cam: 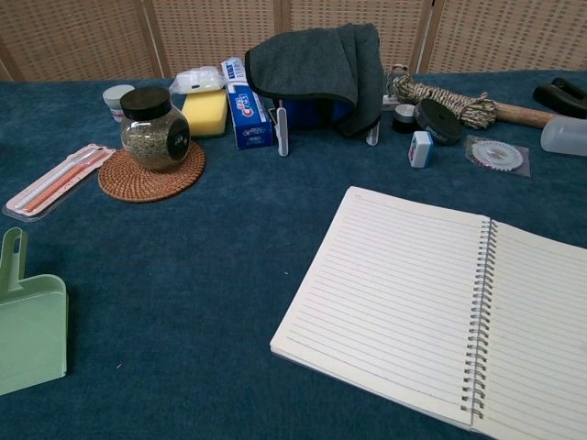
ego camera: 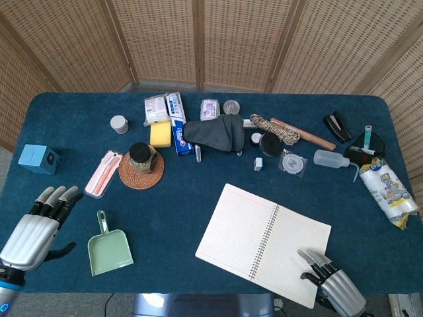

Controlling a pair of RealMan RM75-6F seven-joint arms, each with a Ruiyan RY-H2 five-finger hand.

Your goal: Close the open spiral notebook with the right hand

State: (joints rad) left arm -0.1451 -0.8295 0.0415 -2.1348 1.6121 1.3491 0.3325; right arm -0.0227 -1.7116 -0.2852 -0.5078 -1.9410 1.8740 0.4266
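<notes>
Notebook: spiral notebook (ego camera: 263, 243) is lying open and flat on the blue table (ego camera: 198, 191), near its front edge, right of centre.
Axis: spiral binding (ego camera: 264, 243) is running diagonally from far-right to near-left.
Right hand: right hand (ego camera: 330, 285) is resting its extended, slightly parted fingertips (ego camera: 309, 259) on the right page, by the middle of its outer edge.
Left hand: left hand (ego camera: 36, 228) is hovering empty, fingers apart, beside the green dustpan (ego camera: 109, 249).

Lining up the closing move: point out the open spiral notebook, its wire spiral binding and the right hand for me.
open white lined spiral notebook (ego camera: 231, 231): head view, middle of the left page.
metal wire spiral binding (cam: 479, 316): chest view, midway along the coil.
right robot hand (ego camera: 334, 285): head view, back of the hand, fingers over the right page's outer edge.
</notes>
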